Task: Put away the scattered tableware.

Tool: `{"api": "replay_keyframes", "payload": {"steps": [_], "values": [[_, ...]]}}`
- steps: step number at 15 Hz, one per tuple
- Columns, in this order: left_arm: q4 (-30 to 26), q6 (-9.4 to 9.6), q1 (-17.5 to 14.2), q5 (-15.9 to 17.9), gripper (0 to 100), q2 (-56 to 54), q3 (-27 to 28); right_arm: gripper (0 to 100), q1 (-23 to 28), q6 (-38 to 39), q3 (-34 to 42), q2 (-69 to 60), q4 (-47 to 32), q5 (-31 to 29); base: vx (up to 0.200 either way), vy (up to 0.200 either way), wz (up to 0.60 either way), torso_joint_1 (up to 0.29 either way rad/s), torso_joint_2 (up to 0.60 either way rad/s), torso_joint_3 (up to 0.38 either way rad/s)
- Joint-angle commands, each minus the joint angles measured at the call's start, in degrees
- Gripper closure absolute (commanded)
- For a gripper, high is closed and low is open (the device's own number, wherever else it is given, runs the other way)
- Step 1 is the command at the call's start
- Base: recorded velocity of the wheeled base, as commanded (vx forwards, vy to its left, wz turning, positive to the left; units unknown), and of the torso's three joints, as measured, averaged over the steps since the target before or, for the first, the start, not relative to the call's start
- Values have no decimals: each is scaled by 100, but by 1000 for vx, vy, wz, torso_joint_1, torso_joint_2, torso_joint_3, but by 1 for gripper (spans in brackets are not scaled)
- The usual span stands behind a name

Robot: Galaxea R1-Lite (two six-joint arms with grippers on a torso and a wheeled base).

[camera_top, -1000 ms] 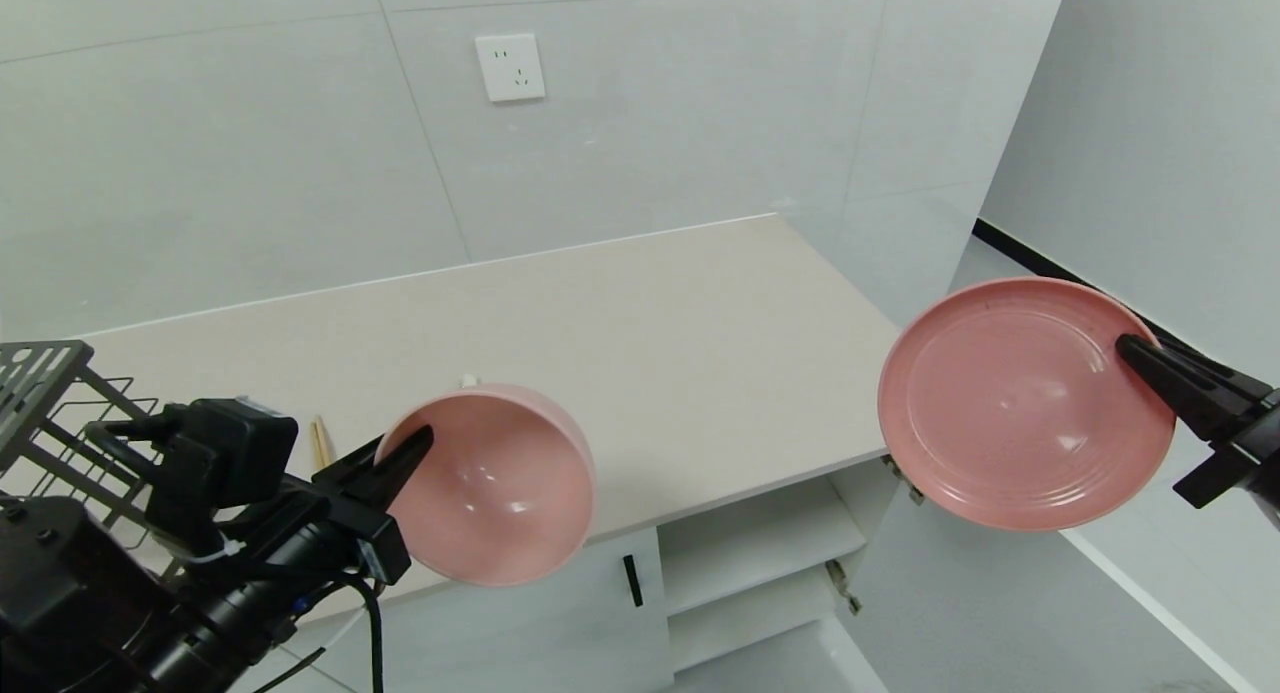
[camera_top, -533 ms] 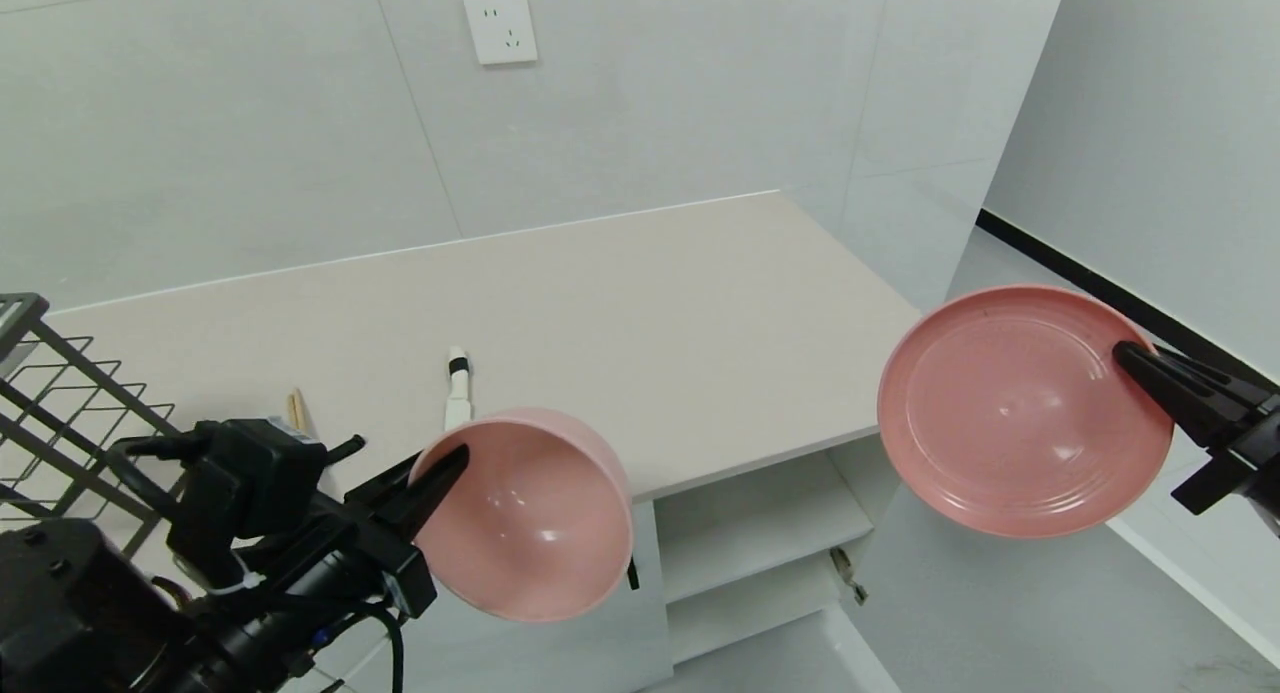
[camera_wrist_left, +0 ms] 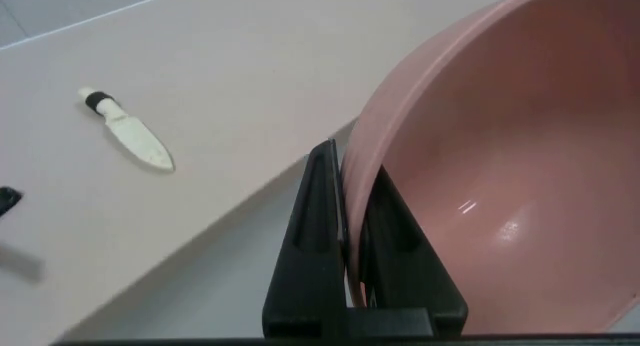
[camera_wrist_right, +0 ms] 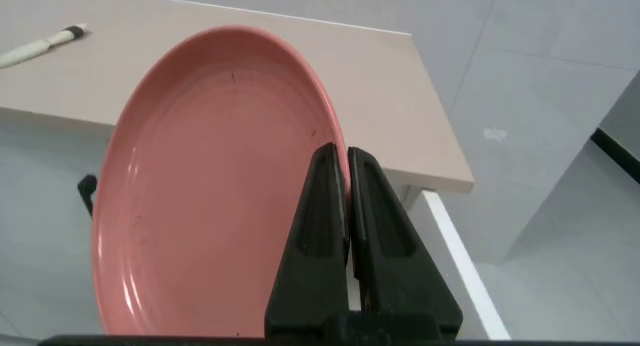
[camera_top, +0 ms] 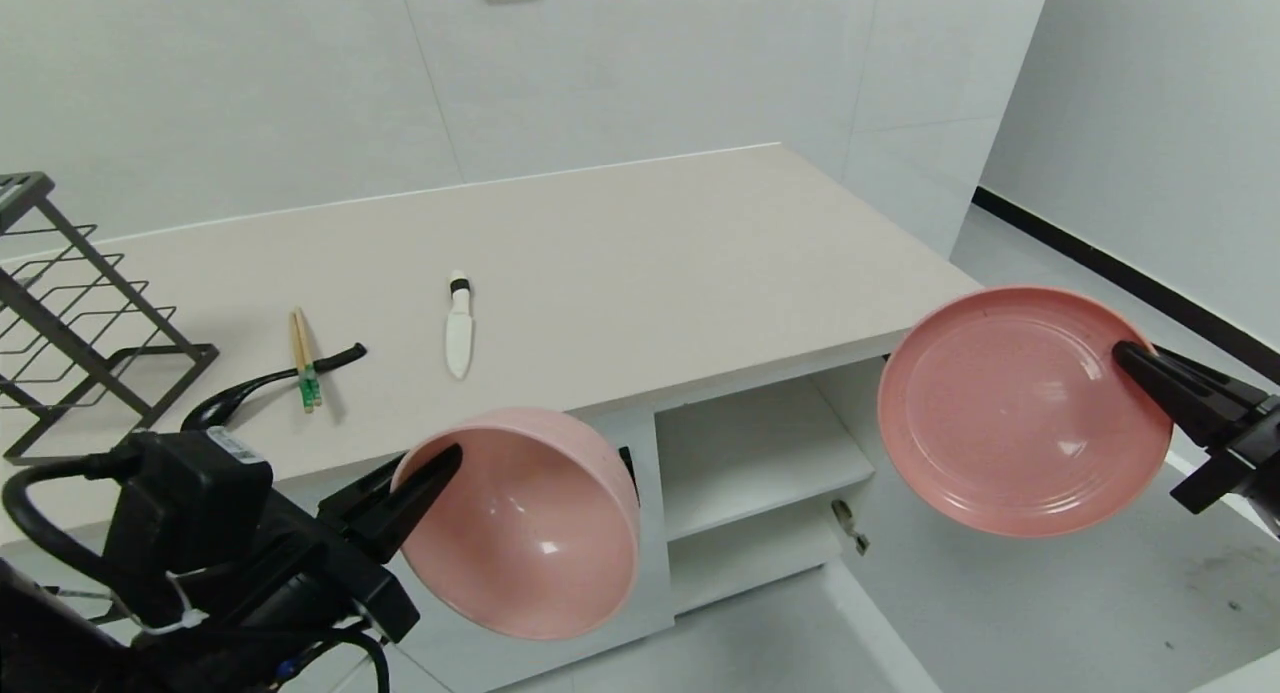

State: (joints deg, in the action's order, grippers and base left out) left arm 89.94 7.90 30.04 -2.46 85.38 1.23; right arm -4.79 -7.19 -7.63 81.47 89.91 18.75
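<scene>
Pink and glossy, the bowl (camera_top: 530,533) hangs at the lower centre-left of the head view, tipped on its side with its hollow facing the camera, off the front edge of the beige counter (camera_top: 650,263) and in front of the white cabinet (camera_top: 640,593) below it. The left gripper (camera_top: 440,463) comes in from the lower left corner and pinches the bowl's rim, one black finger inside the hollow and the other behind the wall; the left wrist view shows the same gripper (camera_wrist_left: 350,186) clamped tight across the rim of the bowl (camera_wrist_left: 500,156). At the right of the frame the pink plate (camera_top: 1010,408) is held nearly upright over the grey floor, its ringed face toward the camera, beside the counter's end. The right gripper (camera_top: 1130,358) reaches in from the right edge with its fingers pressed together on the plate's rim, and the right wrist view shows that gripper (camera_wrist_right: 348,171) nipping the edge of the plate (camera_wrist_right: 210,186). On the counter, toward centre-left, lies a white knife (camera_top: 459,323) with a black band at its handle; just left of it a pair of wooden chopsticks (camera_top: 304,358) crosses the handle of a black spoon (camera_top: 260,385). A black wire rack (camera_top: 80,313) stands at the far left. Under the counter, between bowl and plate, an open shelf (camera_top: 750,453) shows.
</scene>
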Motion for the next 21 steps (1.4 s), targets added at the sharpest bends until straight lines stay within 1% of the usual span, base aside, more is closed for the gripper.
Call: {"api": "replay_keyframes", "payload": {"steps": [1, 6, 13, 15, 21], "values": [[6, 10, 11, 0, 100, -127, -79, 100, -4, -1, 7, 9, 9, 6, -200, 0, 0, -115, 232, 110], [6, 10, 11, 0, 100, 312, -62, 100, -4, -19, 7, 27, 9, 6, 0, 0, 0, -23, 49, 24], [6, 10, 11, -9, 100, 427, -114, 100, -4, -28, 16, 27, 9, 6, 0, 0, 0, 0, 0, 0], [6, 10, 11, -9, 100, 444, -114, 100, -4, -28, 16, 27, 9, 6, 0, 0, 0, -151, 295, 139], [6, 10, 2, -9, 100, 488, -123, 100, -4, -28, 25, 18, 9, 6, 0, 0, 0, -239, 461, 225]]}}
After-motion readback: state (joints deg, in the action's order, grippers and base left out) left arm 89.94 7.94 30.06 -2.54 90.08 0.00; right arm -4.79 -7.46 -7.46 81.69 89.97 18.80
